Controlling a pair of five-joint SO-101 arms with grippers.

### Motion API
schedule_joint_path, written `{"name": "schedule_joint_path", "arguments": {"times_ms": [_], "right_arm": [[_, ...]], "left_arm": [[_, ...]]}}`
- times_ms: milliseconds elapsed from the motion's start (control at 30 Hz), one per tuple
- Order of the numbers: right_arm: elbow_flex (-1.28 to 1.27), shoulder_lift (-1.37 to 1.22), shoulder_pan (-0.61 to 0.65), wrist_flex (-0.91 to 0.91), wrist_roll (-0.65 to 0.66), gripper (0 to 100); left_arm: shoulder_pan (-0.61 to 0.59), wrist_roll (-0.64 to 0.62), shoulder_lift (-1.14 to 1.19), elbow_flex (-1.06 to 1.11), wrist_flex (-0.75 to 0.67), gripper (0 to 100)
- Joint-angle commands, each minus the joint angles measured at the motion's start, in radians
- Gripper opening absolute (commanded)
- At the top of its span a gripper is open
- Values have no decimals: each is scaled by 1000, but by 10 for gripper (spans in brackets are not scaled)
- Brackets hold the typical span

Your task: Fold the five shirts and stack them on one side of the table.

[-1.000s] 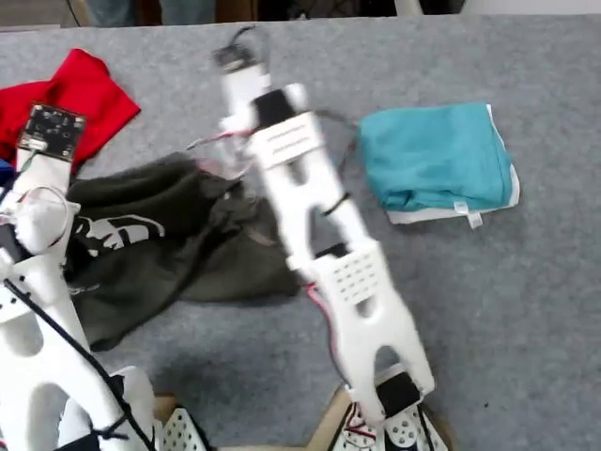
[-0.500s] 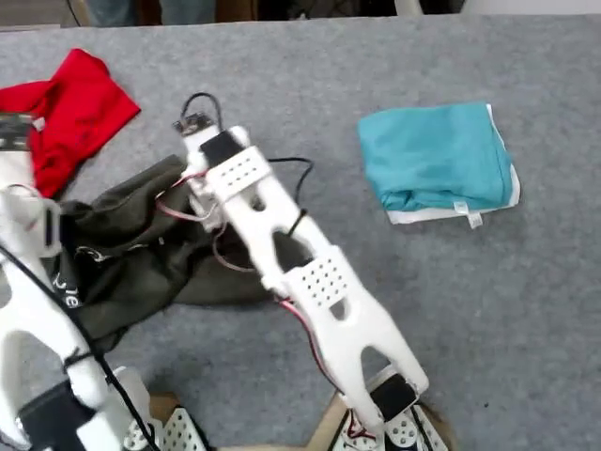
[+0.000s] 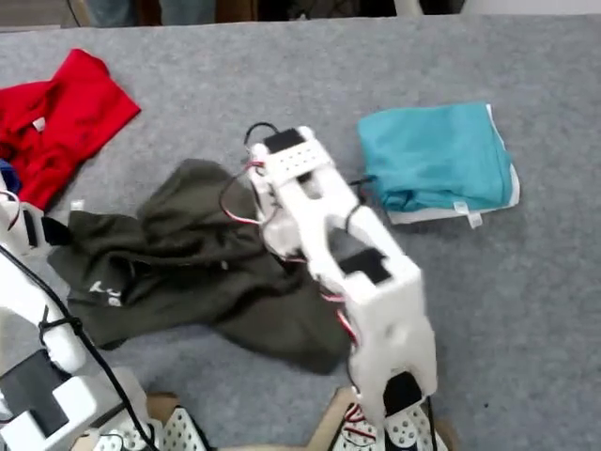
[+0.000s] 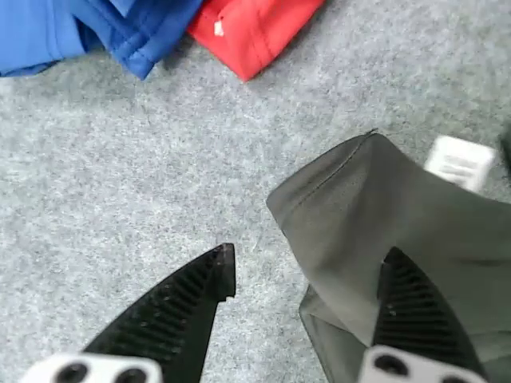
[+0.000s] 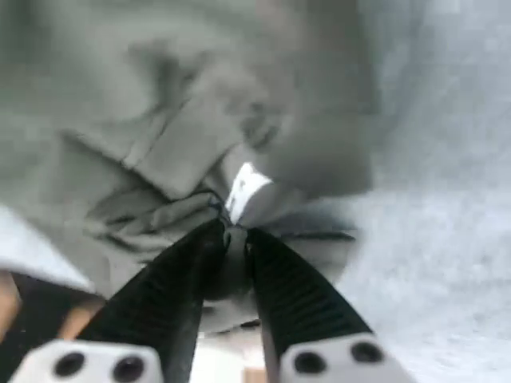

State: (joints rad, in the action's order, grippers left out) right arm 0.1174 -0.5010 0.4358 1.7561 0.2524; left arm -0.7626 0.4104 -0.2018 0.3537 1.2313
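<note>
A dark olive shirt [image 3: 188, 272] lies crumpled across the middle-left of the grey table [image 3: 526, 310]. My right arm [image 3: 319, 207] stretches over it, and my right gripper [image 5: 235, 235] is shut on a bunched fold of the dark olive shirt [image 5: 160, 96]. At the shirt's left corner [image 4: 399, 207] my left gripper [image 4: 311, 255] stands open just above the table, one finger over the cloth, the other over bare table. A teal shirt [image 3: 432, 155] lies folded at the right on a white one [image 3: 451, 214]. The red shirt [image 3: 66, 103] is loose at the far left.
A blue shirt [image 4: 80, 24] lies beside the red shirt [image 4: 255, 28] at the table's left edge. The left arm [image 3: 23, 282] rises from the near-left corner. Bare grey table stretches along the back and the near right.
The right arm has drawn back toward the front, dragging the dark shirt with it and spreading it rightward. The left arm has dropped back from near the red shirt to the dark shirt's left corner.
</note>
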Motion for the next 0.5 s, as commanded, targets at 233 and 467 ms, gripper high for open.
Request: {"name": "schedule_joint_path", "arguments": {"times_ms": [233, 467], "right_arm": [[-332, 493, -23, 11, 365, 119], [-331, 694, -23, 12, 371, 378]], "left_arm": [[28, -8, 0, -44, -14, 296], [28, -8, 0, -42, -14, 296]]}}
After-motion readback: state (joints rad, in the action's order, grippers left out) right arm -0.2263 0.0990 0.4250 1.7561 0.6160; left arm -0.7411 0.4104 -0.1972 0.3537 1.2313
